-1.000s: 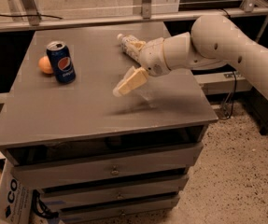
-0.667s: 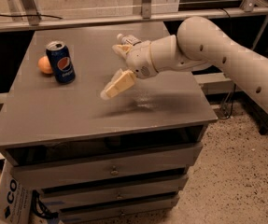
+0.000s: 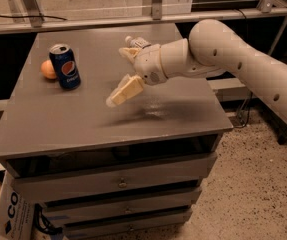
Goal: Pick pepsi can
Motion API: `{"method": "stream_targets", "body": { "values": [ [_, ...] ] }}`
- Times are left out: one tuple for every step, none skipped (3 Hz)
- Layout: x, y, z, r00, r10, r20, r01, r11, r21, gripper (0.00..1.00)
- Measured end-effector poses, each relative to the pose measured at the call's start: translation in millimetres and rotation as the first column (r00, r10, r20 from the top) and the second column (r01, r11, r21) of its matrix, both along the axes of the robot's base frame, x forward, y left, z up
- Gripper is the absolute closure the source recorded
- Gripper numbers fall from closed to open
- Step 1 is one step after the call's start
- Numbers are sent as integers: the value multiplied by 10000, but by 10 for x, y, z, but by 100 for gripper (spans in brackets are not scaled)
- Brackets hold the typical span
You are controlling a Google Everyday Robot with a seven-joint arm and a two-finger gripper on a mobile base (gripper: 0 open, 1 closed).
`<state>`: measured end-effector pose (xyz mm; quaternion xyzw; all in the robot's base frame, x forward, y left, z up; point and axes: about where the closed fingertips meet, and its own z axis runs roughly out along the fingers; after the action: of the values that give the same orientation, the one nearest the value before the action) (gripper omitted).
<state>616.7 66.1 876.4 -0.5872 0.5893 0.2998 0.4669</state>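
The pepsi can [image 3: 65, 67] stands upright on the left part of the grey cabinet top [image 3: 58, 119], dark blue with a silver top and the round logo facing me. My gripper [image 3: 116, 77] hovers over the middle of the top, to the right of the can and apart from it. Its cream fingers are spread open and empty; one finger [image 3: 124, 91] points down-left toward the surface.
A small orange fruit [image 3: 47, 69] lies just left of the can, touching or nearly touching it. A clear plastic bottle [image 3: 136, 42] lies behind the gripper. The cabinet has drawers below; a metal rail runs behind it.
The arm and open gripper have moved left across the cabinet top, closer to the can. The can, fruit and bottle have not moved.
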Motion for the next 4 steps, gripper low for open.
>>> {"method": "stream_targets", "body": {
  "values": [
    [43,256,18,9994,327,93,-330,9991,267,0],
    [161,599,-19,9988,495,-42,-492,9974,526,0],
    [246,879,-100,9977,612,-300,-594,9965,590,0],
    [306,1148,-168,9959,756,-494,-719,9947,731,0]
  ]
}}
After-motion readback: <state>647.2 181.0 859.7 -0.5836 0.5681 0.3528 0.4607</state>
